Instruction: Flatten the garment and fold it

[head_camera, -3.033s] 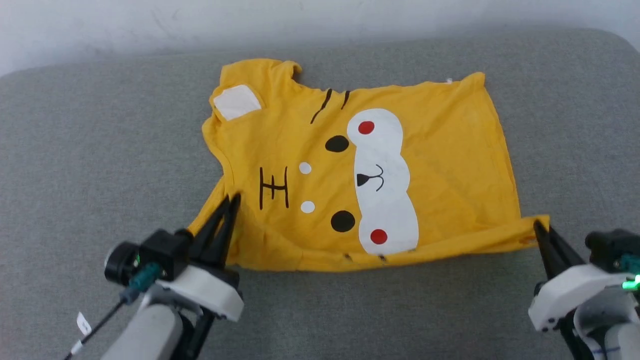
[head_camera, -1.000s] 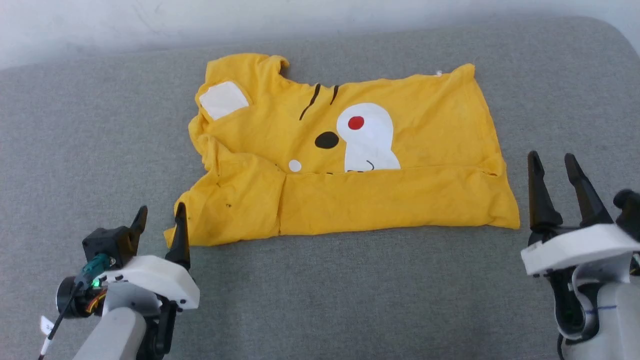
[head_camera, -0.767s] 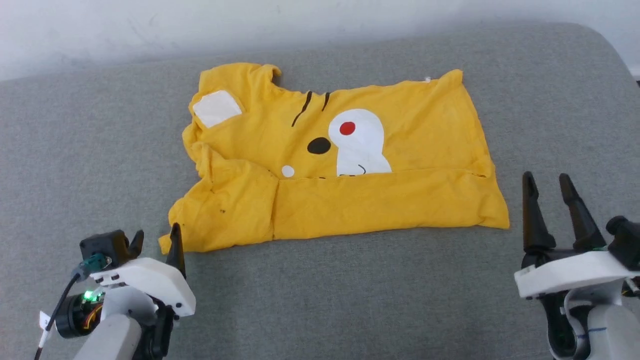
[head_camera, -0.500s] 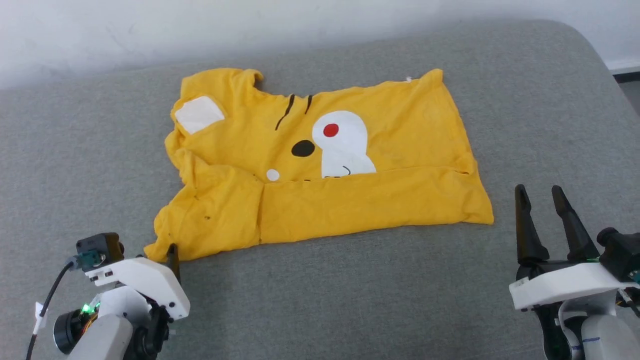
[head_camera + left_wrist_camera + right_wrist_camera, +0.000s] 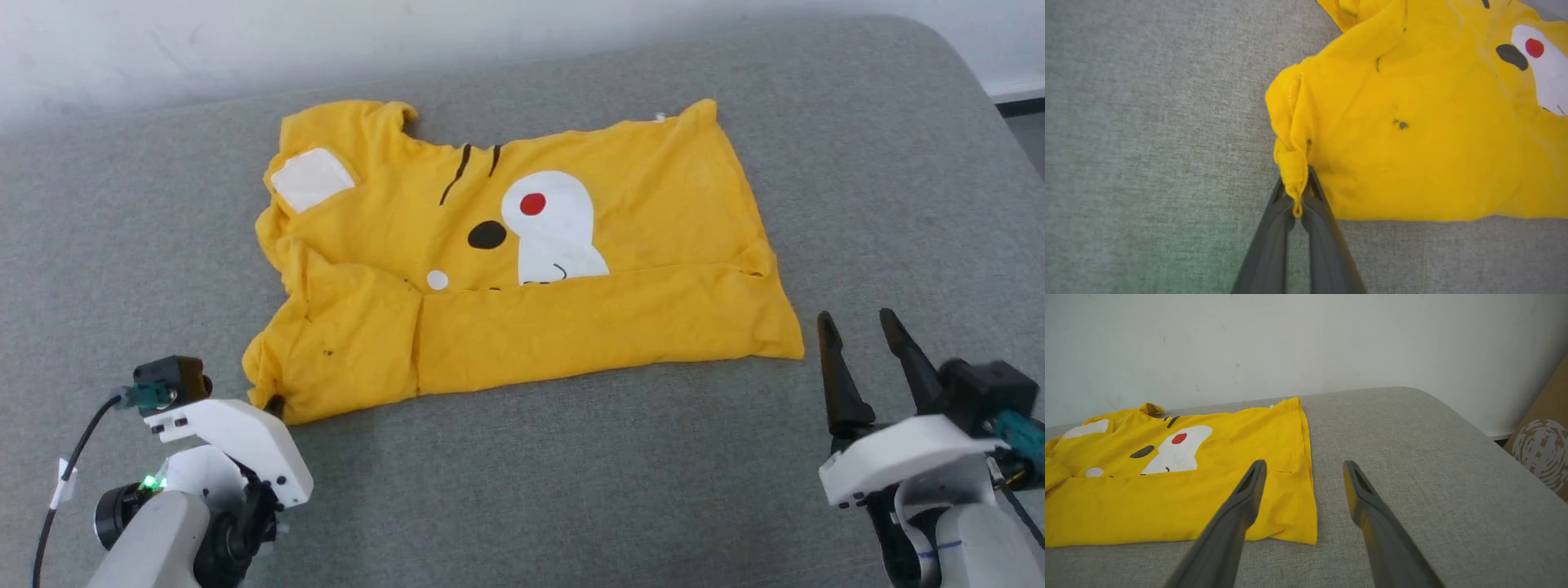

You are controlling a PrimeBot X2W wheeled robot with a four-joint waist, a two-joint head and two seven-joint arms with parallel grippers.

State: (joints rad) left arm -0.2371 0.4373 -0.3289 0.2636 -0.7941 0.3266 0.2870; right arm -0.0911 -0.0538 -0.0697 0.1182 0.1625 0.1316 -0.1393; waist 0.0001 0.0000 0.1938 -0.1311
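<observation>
- Broadly, working on a wide grey cushion (image 5: 522, 506) set against a pale wall (image 5: 1306, 335).
- Near the cushion's middle, found the yellow shirt (image 5: 669, 204) lying print side up, with the collar end toward the robot's left and the hem toward its right.
- Already doubled once along its length. Seen as a plain yellow band (image 5: 604, 327) turned up from the near edge and hiding the lower half of the printed face.
- Judged from that to be mid-fold: flattening and first fold done, now starting on the sleeve end.
- Shows the right claw (image 5: 856, 320) spread wide and holding nothing, hovering just beside the shirt's near right corner without touching the cloth.
- Shows the left claw (image 5: 1297, 192) pinched tight on the bunched sleeve corner (image 5: 1290, 161) at the shirt's near left end, with the hem of that sleeve squeezed between the two fingers.
- Next, probably keeping hold of that corner while the right claw grips the near right hem corner. Calls for a low, gentle reach without dragging the band open.
- Lastly, worth noting the few small dark marks on the cloth near the grip.
</observation>
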